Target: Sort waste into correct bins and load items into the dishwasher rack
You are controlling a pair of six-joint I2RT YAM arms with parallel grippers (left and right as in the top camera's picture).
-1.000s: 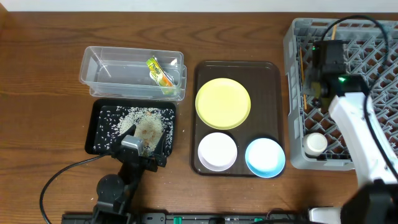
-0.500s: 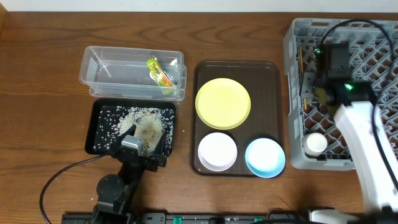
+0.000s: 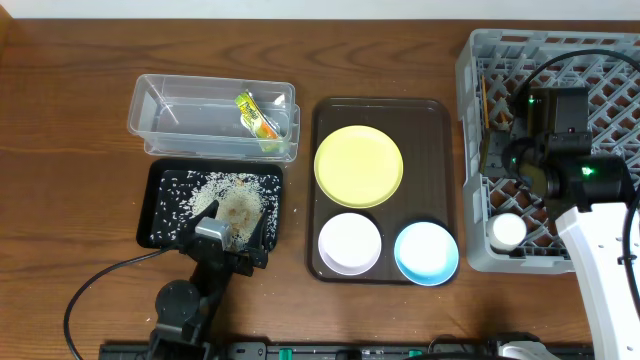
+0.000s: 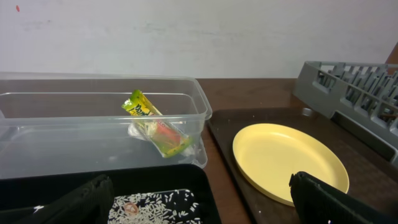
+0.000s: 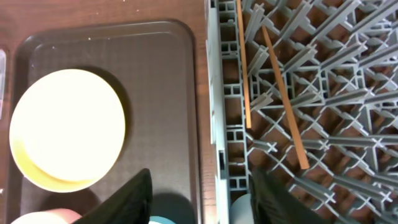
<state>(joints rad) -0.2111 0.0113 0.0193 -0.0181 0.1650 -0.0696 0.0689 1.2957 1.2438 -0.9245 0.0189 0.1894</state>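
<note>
The yellow plate (image 3: 358, 166), white bowl (image 3: 349, 243) and light blue bowl (image 3: 426, 252) sit on the brown tray (image 3: 330, 115). The grey rack (image 3: 600, 60) holds two chopsticks (image 5: 284, 99) and the small white cup (image 3: 507, 231). The wrapper (image 3: 256, 116) lies in the clear tub (image 3: 170, 110). Rice (image 3: 215, 190) lies in the black tray (image 3: 152, 205). My right gripper (image 5: 199, 196) is open and empty, above the rack's left edge. My left gripper (image 4: 199, 205) is open and empty, low over the black tray's near end. The plate also shows in the left wrist view (image 4: 289, 158).
The rack fills the right side of the table, its left wall (image 5: 219, 93) close to the brown tray's right rim (image 5: 198, 93). The tub and black tray stand left of the brown tray.
My right arm has moved toward the front of the table, from over the rack's back part to over its left edge. The left arm has not moved.
</note>
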